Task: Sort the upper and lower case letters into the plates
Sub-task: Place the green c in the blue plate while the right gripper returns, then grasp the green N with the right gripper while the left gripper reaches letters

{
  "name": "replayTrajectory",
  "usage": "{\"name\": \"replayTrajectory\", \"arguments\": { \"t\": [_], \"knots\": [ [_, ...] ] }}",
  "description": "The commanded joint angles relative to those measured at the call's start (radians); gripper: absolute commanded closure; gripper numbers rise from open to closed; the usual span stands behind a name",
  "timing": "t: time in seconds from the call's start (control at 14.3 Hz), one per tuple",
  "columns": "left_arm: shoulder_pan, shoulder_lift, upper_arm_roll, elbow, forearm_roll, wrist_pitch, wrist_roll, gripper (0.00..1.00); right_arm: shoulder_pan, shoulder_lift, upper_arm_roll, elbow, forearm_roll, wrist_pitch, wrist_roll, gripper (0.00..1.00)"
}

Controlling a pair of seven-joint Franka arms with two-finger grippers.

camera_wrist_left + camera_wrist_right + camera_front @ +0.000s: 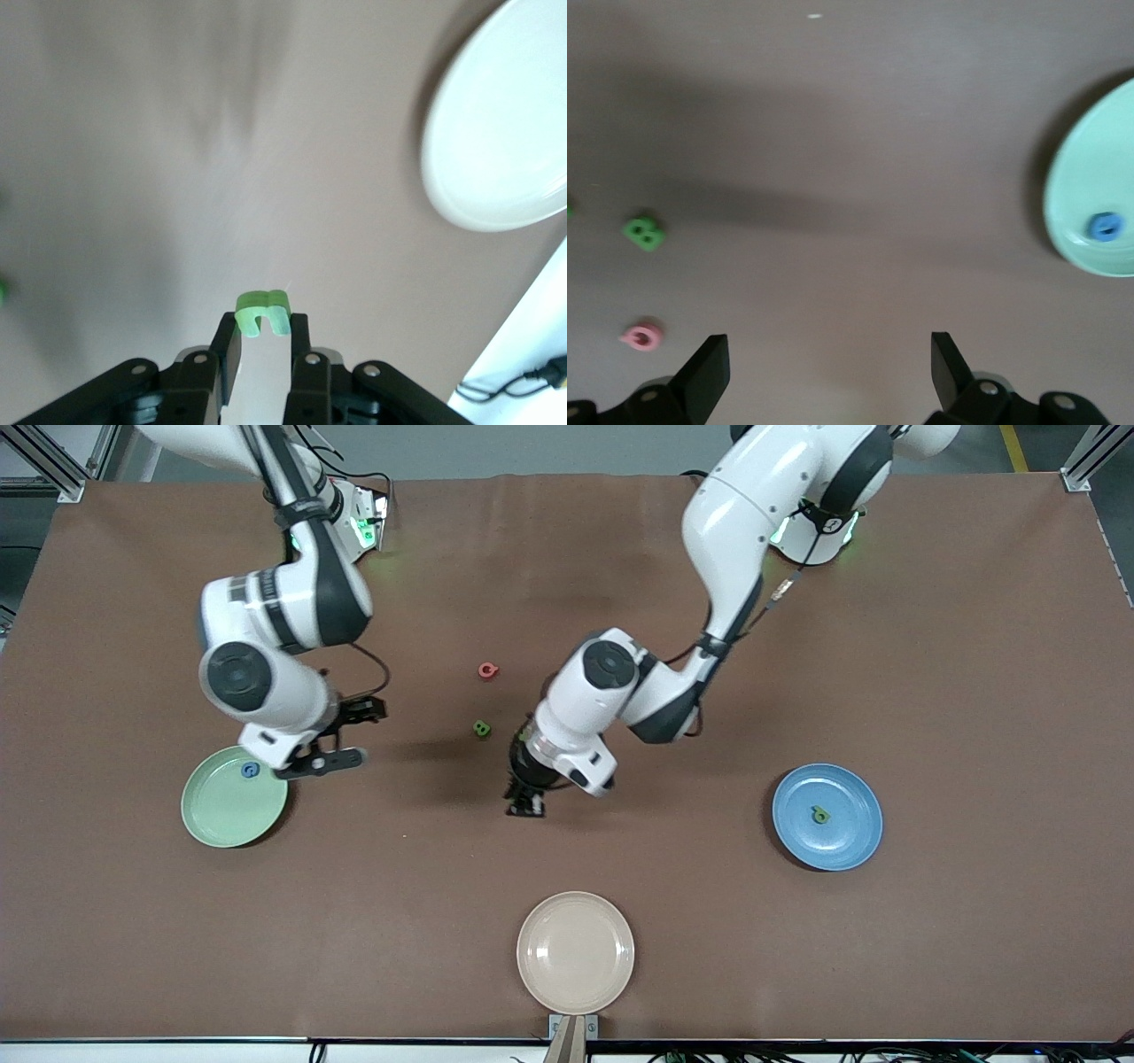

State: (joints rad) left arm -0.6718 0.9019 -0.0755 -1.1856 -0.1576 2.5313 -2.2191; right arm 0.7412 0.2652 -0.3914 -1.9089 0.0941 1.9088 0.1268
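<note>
While the left claw (263, 341) hangs over mid-desk clamped on a green letter (263, 313), apparently lifted for carrying to a plate, its two stubby legs point back into the jaws, long axis across them. Right claw (341, 735), fingers apart, waits by the pale green plate (217, 819), near the desk's right-arm end, holding nothing.

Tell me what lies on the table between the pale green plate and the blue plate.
In the front view, a red letter, a green letter and the left end effector, shut on another green letter, are between the pale green plate and the blue plate.
</note>
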Motion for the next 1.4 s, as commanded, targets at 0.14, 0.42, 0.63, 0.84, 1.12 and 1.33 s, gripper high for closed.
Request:
{"name": "replayTrajectory", "arguments": {
  "t": [0.14,0.42,0.63,0.84,1.12,1.33],
  "knots": [
    [0.145,-0.132,-0.003,-0.061,0.023,-0.317,0.433,1.00,0.193,-0.020,-0.007,-0.104,0.004,0.183,0.162,0.00],
    [0.323,-0.251,-0.004,-0.251,0.150,-0.450,0.770,1.00,0.325,0.040,-0.001,-0.090,0.004,0.323,0.154,0.00],
    [0.431,-0.284,-0.006,-0.386,0.229,-0.428,0.974,1.00,0.359,0.139,0.018,-0.070,0.004,0.426,0.107,0.00],
    [0.544,-0.324,-0.010,-0.529,0.233,-0.335,1.224,1.00,0.349,0.199,0.052,-0.055,0.006,0.492,0.071,0.00],
    [0.613,-0.328,-0.009,-0.657,0.237,-0.204,1.346,0.99,0.346,0.267,0.080,-0.032,0.047,0.549,0.065,0.00],
    [0.644,-0.319,-0.010,-0.678,0.236,-0.166,1.392,0.44,0.343,0.319,0.081,0.016,0.050,0.549,0.067,0.00]
  ]
}}
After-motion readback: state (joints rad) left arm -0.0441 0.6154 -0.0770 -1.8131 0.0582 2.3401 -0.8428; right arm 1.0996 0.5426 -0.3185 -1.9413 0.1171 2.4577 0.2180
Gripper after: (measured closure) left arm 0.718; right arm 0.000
